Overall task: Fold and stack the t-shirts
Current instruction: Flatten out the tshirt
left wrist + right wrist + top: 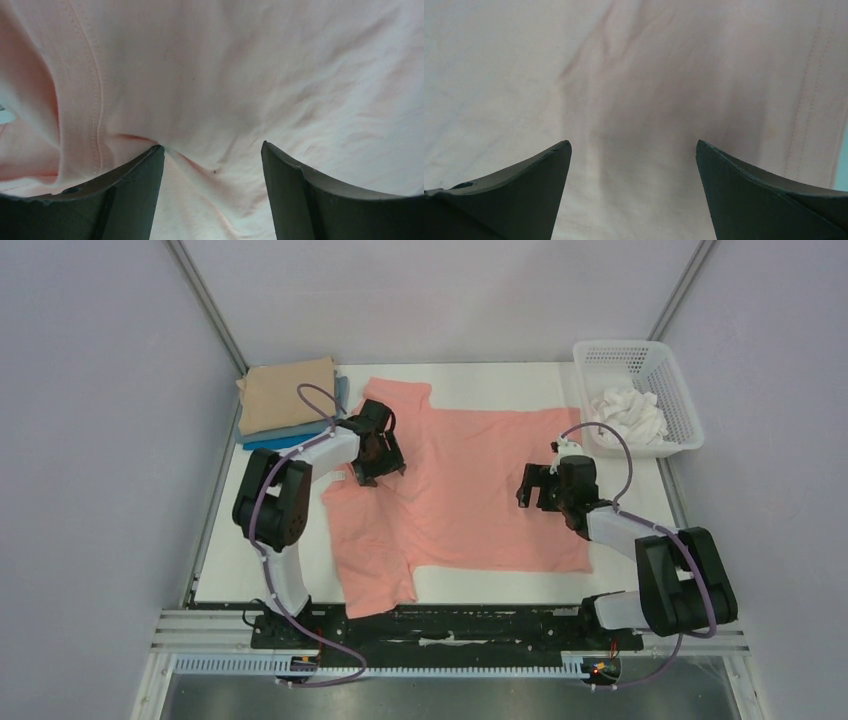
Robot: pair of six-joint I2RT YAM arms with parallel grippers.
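A salmon-pink t-shirt (470, 490) lies spread flat on the white table, collar to the left, its sleeves at the far and near left. My left gripper (378, 462) is open, pressed down on the shirt near the collar; in the left wrist view one fingertip (150, 165) dents the cloth (240, 75) into a crease. My right gripper (535, 488) is open just above the shirt's body near its hem, and its wrist view is filled with pink cloth (634, 90). A stack of folded shirts, tan (285, 395) over grey-blue and bright blue (275, 441), sits at the far left.
A white plastic mesh basket (678, 390) with crumpled white cloth (630, 415) stands at the far right corner. The table's left edge (215, 510) runs beside the left arm. Grey walls close in on both sides.
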